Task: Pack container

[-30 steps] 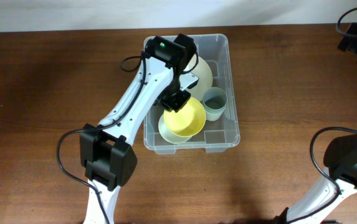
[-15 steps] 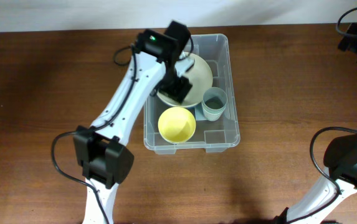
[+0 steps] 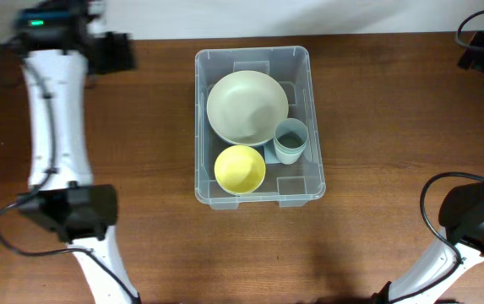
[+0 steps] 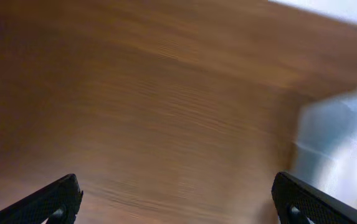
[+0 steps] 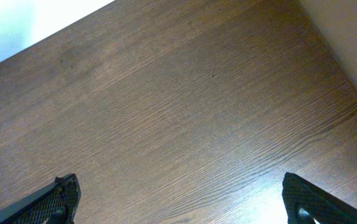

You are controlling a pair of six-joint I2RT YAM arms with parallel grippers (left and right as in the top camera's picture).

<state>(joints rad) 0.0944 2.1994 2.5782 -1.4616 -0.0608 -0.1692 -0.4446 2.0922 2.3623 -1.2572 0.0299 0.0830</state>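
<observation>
Overhead view: clear rectangular plastic container (image 3: 252, 51) holds cream bowl (image 3: 247, 106), yellow bowl (image 3: 240, 168), pale cup (image 3: 290, 140); left tool (image 4: 178, 202) and right tool (image 5: 178, 199), spread wide and empty, should avoid its rim.

Bare brown wooden table (image 4: 166, 93) is lying open between and ahead of the left gripper (image 4: 178, 196)'s spread fingers. Off to its right, the large clear rectangular plastic tub (image 4: 340, 143) is barring the way, blurred. Its floor is being crowded by a wide cream bowl (image 3: 246, 105), a small yellow bowl (image 3: 240, 168) and a pale green cup (image 3: 290, 139). Below the right gripper (image 5: 178, 193)'s wide jaws, only bare wood is showing.
</observation>
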